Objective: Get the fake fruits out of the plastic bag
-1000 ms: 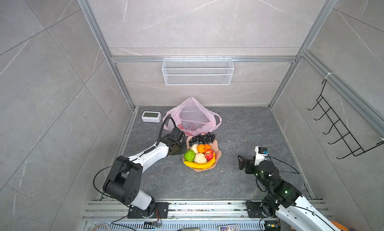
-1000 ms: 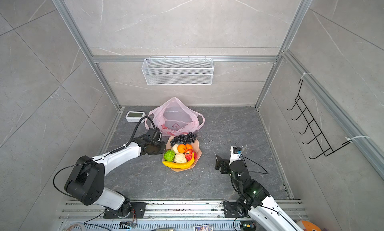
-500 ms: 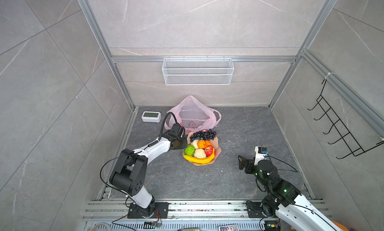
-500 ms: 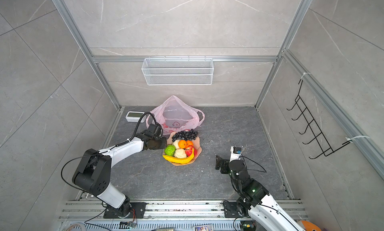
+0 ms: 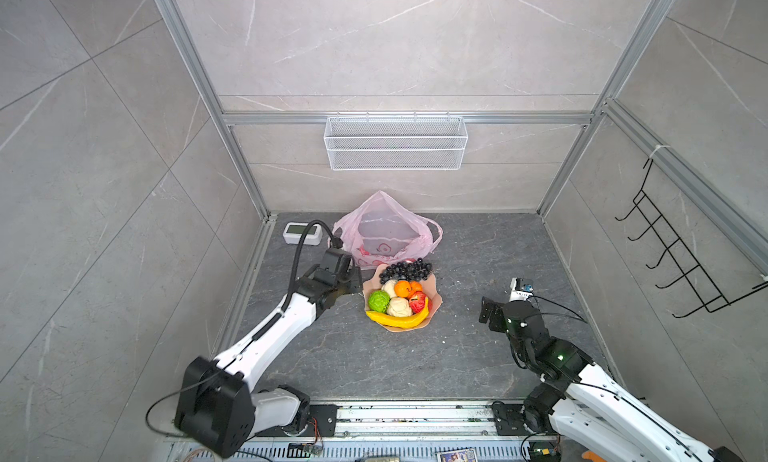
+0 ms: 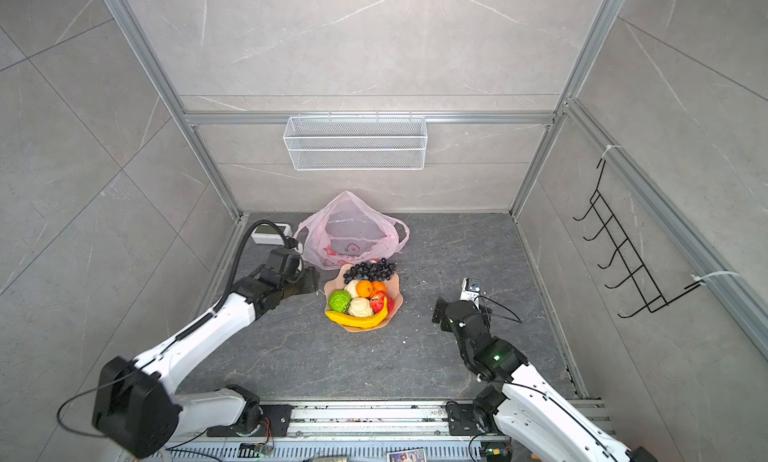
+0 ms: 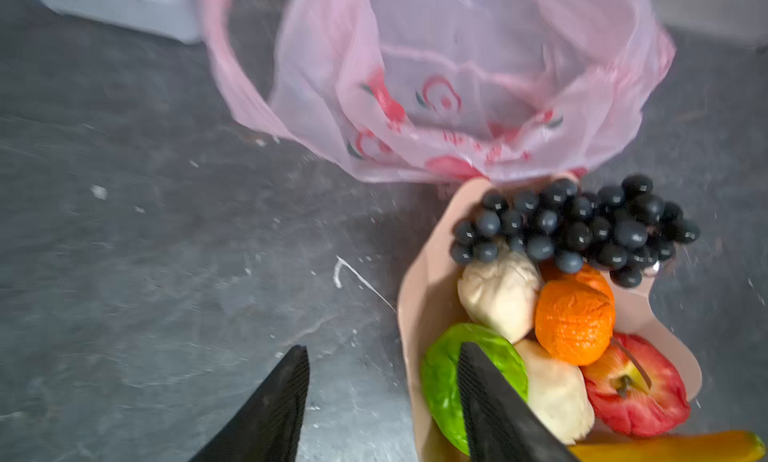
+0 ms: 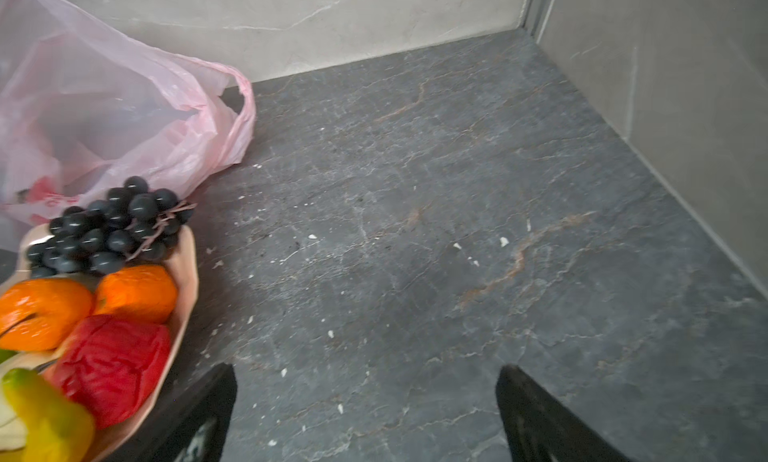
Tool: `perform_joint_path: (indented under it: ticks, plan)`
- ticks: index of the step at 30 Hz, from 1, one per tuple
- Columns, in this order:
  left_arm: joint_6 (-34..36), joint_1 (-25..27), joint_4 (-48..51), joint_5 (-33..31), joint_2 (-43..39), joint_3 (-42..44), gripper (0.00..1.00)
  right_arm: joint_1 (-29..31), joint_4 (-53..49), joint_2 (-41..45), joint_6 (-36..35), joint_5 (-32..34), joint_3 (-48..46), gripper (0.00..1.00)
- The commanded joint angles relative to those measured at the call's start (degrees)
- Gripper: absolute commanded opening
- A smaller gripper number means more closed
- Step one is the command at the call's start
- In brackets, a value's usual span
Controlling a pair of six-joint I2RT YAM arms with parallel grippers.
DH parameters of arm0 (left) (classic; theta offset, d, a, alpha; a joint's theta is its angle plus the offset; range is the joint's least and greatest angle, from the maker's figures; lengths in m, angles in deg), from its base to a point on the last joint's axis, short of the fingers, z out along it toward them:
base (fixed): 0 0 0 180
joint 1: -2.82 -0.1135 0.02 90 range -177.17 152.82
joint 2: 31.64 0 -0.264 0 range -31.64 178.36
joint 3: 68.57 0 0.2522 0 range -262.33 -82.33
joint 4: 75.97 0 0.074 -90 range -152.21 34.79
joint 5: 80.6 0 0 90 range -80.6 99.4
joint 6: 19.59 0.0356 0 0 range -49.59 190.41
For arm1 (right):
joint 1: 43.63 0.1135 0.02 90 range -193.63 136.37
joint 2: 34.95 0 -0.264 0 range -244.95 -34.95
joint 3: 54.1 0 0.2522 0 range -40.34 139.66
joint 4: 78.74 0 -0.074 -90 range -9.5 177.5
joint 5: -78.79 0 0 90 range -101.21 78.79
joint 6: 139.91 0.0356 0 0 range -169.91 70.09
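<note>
The fake fruits lie heaped in a peach-pink scalloped dish (image 5: 435, 304) mid-floor: dark grapes (image 5: 405, 269), an orange (image 5: 402, 288), a green ball (image 5: 378, 301), a cream lump (image 5: 399, 307), a red apple (image 5: 417, 303) and a banana (image 5: 395, 319). Right behind the dish stands the pale pink plastic bag (image 5: 386, 231), mouth open; I see no fruit inside it. My left gripper (image 5: 353, 279) (image 7: 383, 348) is open at the dish's left rim, holding nothing; one finger (image 7: 490, 397) overlaps the green ball (image 7: 444, 372). My right gripper (image 5: 488, 310) (image 8: 365, 367) is wide open over bare floor, right of the dish.
A small white device (image 5: 302, 233) sits at the back left, near the bag's handle. A white wire basket (image 5: 395, 142) hangs on the back wall and a black hook rack (image 5: 681, 264) on the right wall. Walls close in the floor on three sides.
My left gripper has gone from nearly shut to open beside the dish. The dish with the fruits has shifted slightly toward the bag. The right arm has moved a little.
</note>
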Motion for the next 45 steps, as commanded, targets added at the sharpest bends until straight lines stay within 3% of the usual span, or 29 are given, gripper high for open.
perform_joint_path:
  ticks: [1,5,7,10,12,16,19,21,23,26,29,31,34,45]
  plan:
    - [-3.3,-0.2,-1.4,-16.7,-9.8,6.1,0.78,-0.1,4.8,-3.6,-5.1,10.2,0.9,1.00]
    - [-1.4,-0.3,-8.0,-32.8,-16.3,14.4,0.91,-0.6,15.5,-8.0,-10.9,16.5,-1.9,1.00]
    - [4.2,-0.4,-17.8,-40.1,-16.5,20.4,0.94,-1.9,22.7,-11.7,-14.9,17.0,-3.6,1.00]
    - [13.6,-2.7,-32.2,-43.7,-11.9,26.2,1.00,-4.7,29.3,-18.9,-19.8,17.5,-3.3,1.00]
    - [15.8,-6.4,-36.1,-40.9,-7.0,26.7,1.00,-6.7,34.9,-23.2,-22.7,17.1,-4.0,1.00]
    - [17.8,-14.7,-43.3,-29.6,3.0,26.6,1.00,-12.0,44.7,-27.8,-25.1,9.1,-6.9,1.00]
    - [26.8,-16.8,-61.0,-20.8,8.4,31.0,1.00,-15.3,52.6,-29.9,-26.5,4.5,-8.8,1.00]
    - [29.9,-17.6,-61.4,-14.4,10.1,30.0,1.00,-17.7,57.0,-31.5,-27.2,1.1,-9.8,1.00]
    - [31.3,-17.7,-63.3,-13.2,12.6,29.0,1.00,-19.6,59.9,-33.1,-28.0,-1.7,-9.7,1.00]
    - [30.6,-20.8,-72.2,-4.2,17.1,31.2,1.00,-23.3,64.8,-34.9,-28.2,-8.3,-10.0,1.00]
    - [27.6,-23.7,-68.6,-1.1,16.5,29.9,1.00,-27.4,69.2,-36.6,-26.1,-19.0,-11.5,1.00]
    - [26.9,-25.2,-68.8,0.8,17.9,29.5,1.00,-29.4,75.7,-40.9,-24.6,-21.5,-12.7,1.00]
    - [25.3,-27.9,-72.1,5.0,20.6,30.2,1.00,-30.9,71.9,-42.6,-24.6,-26.1,-10.5,1.00]
    - [25.3,-28.1,-71.2,4.8,19.8,30.3,1.00,-31.1,71.9,-44.0,-25.4,-27.0,-9.7,1.00]
